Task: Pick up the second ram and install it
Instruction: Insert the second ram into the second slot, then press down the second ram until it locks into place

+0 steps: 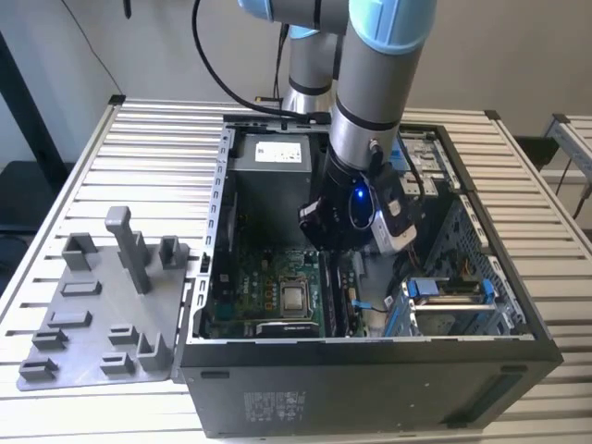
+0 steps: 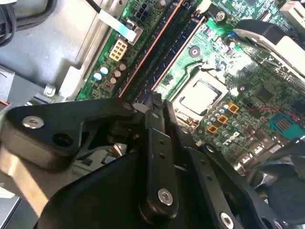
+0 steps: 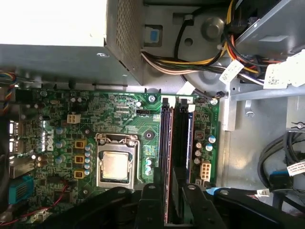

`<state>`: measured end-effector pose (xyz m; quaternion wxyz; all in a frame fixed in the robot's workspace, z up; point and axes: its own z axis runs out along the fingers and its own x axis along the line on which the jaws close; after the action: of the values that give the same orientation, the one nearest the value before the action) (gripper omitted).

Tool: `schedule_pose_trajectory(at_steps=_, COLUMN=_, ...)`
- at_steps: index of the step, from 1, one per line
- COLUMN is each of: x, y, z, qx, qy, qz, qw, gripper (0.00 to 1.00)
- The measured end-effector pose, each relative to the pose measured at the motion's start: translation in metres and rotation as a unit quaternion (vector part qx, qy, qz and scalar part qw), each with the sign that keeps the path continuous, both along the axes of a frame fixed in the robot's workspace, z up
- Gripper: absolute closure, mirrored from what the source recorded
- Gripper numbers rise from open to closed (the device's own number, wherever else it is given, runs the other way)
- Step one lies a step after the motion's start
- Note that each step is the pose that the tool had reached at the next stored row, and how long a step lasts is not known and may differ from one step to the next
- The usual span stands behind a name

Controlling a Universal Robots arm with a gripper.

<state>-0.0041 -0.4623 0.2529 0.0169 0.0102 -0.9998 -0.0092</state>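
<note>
My gripper (image 1: 344, 242) hangs inside the open computer case, over the motherboard's memory slots (image 3: 182, 133). In the first wrist view its fingers (image 3: 150, 198) stand on either side of a thin dark stick, the second ram (image 3: 177, 183). The stick lies lengthwise in line with the slots and just above them. The gripper (image 3: 171, 191) is shut on the stick. In the second wrist view the two finger bars meet at the gripper's tip (image 2: 159, 106), right at the near end of the long slots (image 2: 164, 52). Whether the stick touches a slot, I cannot tell.
A processor socket (image 3: 116, 164) sits beside the slots. The power supply (image 1: 277, 153) and cable bundles (image 3: 190, 59) fill the case's far end, and a drive cage (image 1: 449, 301) stands on the exterior view's right. A grey tray (image 1: 102, 305) with posts lies outside the case on the exterior view's left.
</note>
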Motion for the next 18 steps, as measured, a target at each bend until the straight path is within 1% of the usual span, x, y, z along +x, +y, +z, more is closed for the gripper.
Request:
schedule_pose_trajectory(at_steps=1, x=0.0000, y=0.0000, z=0.0000, qx=0.0000, qy=0.0000, qz=0.000, qw=1.0000, gripper=0.87)
schedule_pose_trajectory(at_steps=2, x=0.0000, y=0.0000, z=0.0000, qx=0.0000, qy=0.0000, qz=0.000, qw=1.0000, gripper=0.87)
schedule_pose_trajectory(at_steps=3, x=0.0000, y=0.0000, z=0.0000, qx=0.0000, qy=0.0000, qz=0.000, qw=1.0000, gripper=0.89)
schedule_pose_trajectory(at_steps=18, x=-0.0004, y=0.0000, z=0.0000, qx=0.0000, qy=0.0000, qz=0.000, qw=1.0000, gripper=0.89)
